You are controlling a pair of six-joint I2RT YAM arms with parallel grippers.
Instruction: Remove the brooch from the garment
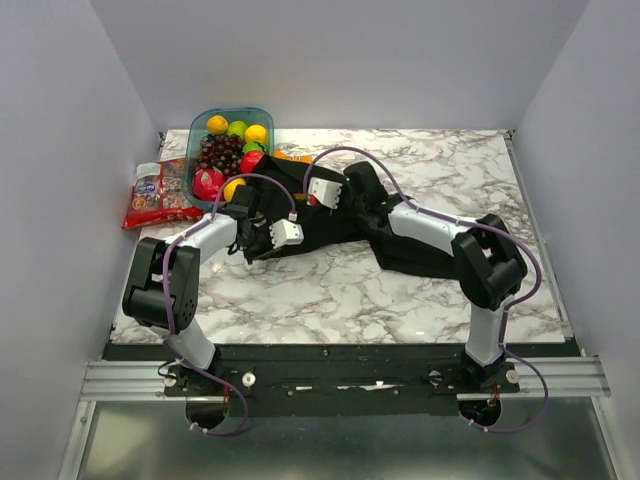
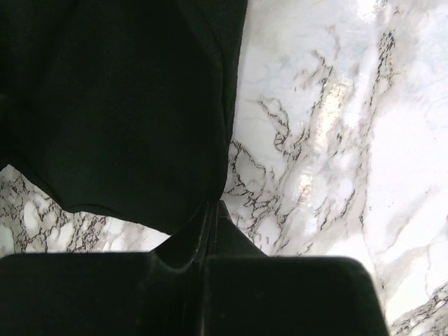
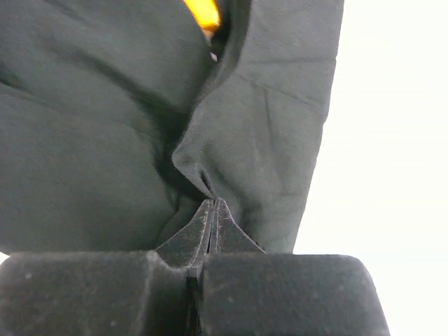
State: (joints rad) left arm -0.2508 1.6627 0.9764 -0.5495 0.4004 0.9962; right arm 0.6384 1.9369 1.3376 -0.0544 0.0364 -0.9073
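Observation:
The black garment [image 1: 335,238] lies crumpled across the middle of the marble table [image 1: 330,290]. My left gripper [image 1: 268,243] sits at its left end; in the left wrist view the jaws [image 2: 213,204] are shut, with the edge of the cloth [image 2: 119,119] drawn up to their tips. My right gripper [image 1: 312,198] is over the garment's upper part; in the right wrist view it [image 3: 213,201] is shut, pinching a raised fold of the cloth [image 3: 203,168]. The brooch shows in no view, and no white buttons show.
A clear teal box of fruit [image 1: 232,150] stands at the back left, touching the garment. A red snack bag [image 1: 157,195] lies left of it. An orange object [image 3: 202,12] peeks out beyond the cloth. White walls enclose the table.

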